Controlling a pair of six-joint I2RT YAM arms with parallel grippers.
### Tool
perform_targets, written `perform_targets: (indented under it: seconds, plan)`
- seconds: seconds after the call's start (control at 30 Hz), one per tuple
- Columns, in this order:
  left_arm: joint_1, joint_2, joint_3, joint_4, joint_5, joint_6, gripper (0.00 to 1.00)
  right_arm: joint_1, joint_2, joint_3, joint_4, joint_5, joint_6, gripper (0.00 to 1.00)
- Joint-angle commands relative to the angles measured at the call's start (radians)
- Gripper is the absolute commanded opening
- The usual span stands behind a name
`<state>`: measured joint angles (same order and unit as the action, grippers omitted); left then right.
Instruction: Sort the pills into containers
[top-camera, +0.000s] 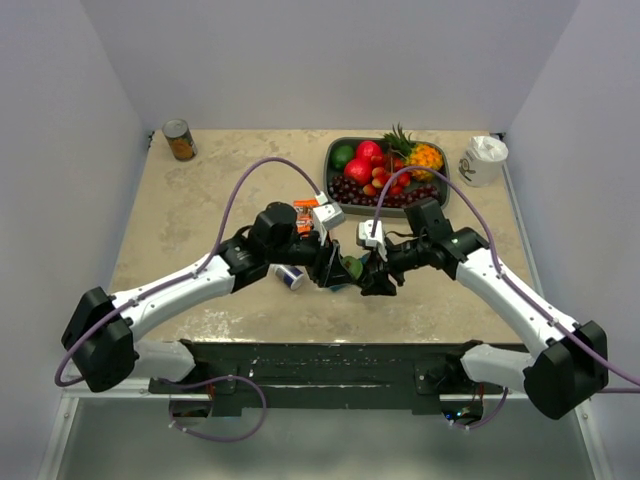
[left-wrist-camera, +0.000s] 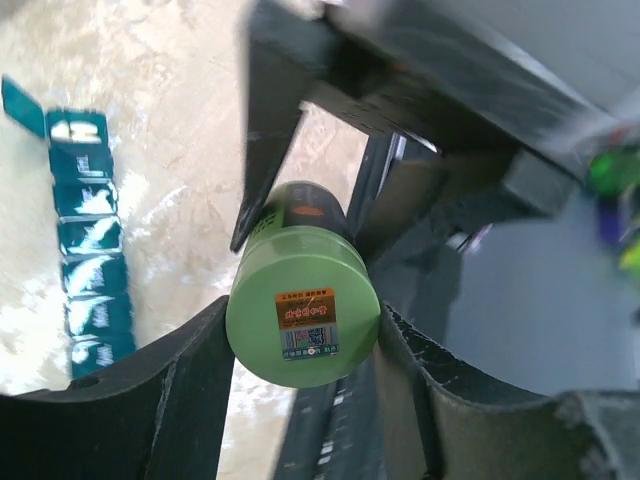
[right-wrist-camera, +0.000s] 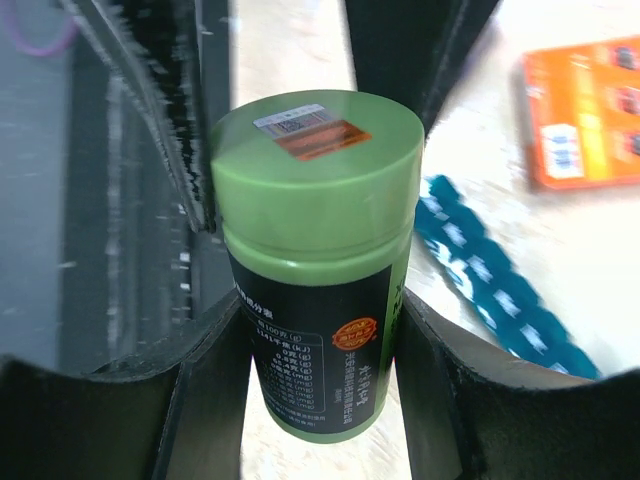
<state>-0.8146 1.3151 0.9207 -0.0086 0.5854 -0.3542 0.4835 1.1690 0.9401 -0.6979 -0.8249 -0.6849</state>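
Green bottle (right-wrist-camera: 318, 260) clamped in right claw (right-wrist-camera: 318, 340), containers (right-wrist-camera: 500, 290) just beside

Items counted: one green pill bottle (right-wrist-camera: 315, 250), one teal organizer strip (left-wrist-camera: 90, 260) of about seven lidded cells, and one orange box (right-wrist-camera: 585, 110). On the far side stand one grey fruit tray (top-camera: 328, 160), one tin can (top-camera: 180, 140) at far left and one white cup (top-camera: 484, 160) at far right. One small white-and-blue item (top-camera: 288, 277) lies near left; the fruit pieces are too crowded to tally.

The containers (left-wrist-camera: 90, 235) form one slim teal strip of square compartments, lying flat.
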Motion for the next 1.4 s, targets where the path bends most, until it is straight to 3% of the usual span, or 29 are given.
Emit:
perform_targets:
  seconds: [0.0, 0.1, 0.13, 0.17, 0.23, 0.3, 0.33, 0.43, 0.6, 0.67, 0.77, 0.9, 1.37]
  plan:
    - [-0.024, -0.019, -0.008, -0.07, 0.111, 0.499, 0.03, 0.003, 0.053, 0.015, 0.008, -0.294, 0.022, 0.0]
    - [-0.023, -0.036, -0.019, -0.018, 0.056, 0.529, 0.26, 0.003, 0.075, 0.031, -0.032, -0.33, -0.011, 0.0]
    - [-0.023, -0.049, -0.029, 0.03, 0.036, 0.512, 0.41, 0.003, 0.08, 0.031, -0.035, -0.326, -0.015, 0.0]
    - [-0.023, -0.089, -0.067, 0.071, -0.01, 0.483, 0.48, 0.003, 0.077, 0.028, -0.034, -0.319, -0.018, 0.0]
    - [-0.018, -0.141, -0.115, 0.203, -0.07, 0.378, 0.7, 0.003, 0.061, 0.019, -0.023, -0.29, -0.021, 0.0]
    - [-0.005, -0.23, -0.192, 0.306, -0.128, 0.251, 0.85, 0.004, 0.044, 0.006, -0.012, -0.266, -0.019, 0.0]
    - [0.0, -0.261, -0.212, 0.321, -0.151, 0.207, 0.98, 0.004, 0.029, 0.002, -0.002, -0.243, -0.019, 0.0]
    - [0.029, -0.377, -0.281, 0.369, -0.142, 0.072, 0.99, 0.003, 0.017, -0.006, 0.001, -0.212, -0.024, 0.0]
    - [0.086, -0.433, -0.273, 0.23, -0.16, -0.138, 0.99, 0.003, 0.008, 0.012, -0.014, -0.126, -0.056, 0.0]
    - [0.115, -0.432, -0.275, 0.187, -0.171, -0.207, 0.99, 0.003, 0.0, 0.016, -0.012, -0.096, -0.067, 0.0]
    - [0.155, -0.41, -0.321, 0.183, -0.219, -0.428, 0.99, 0.003, -0.029, 0.008, 0.006, -0.005, -0.071, 0.0]
    - [0.155, -0.323, -0.336, 0.292, -0.177, -0.652, 0.99, 0.003, -0.061, -0.009, 0.037, 0.076, -0.058, 0.0]
    - [0.0, -0.083, -0.125, 0.181, -0.324, -0.634, 0.93, 0.004, -0.069, -0.04, 0.071, 0.095, -0.038, 0.01]
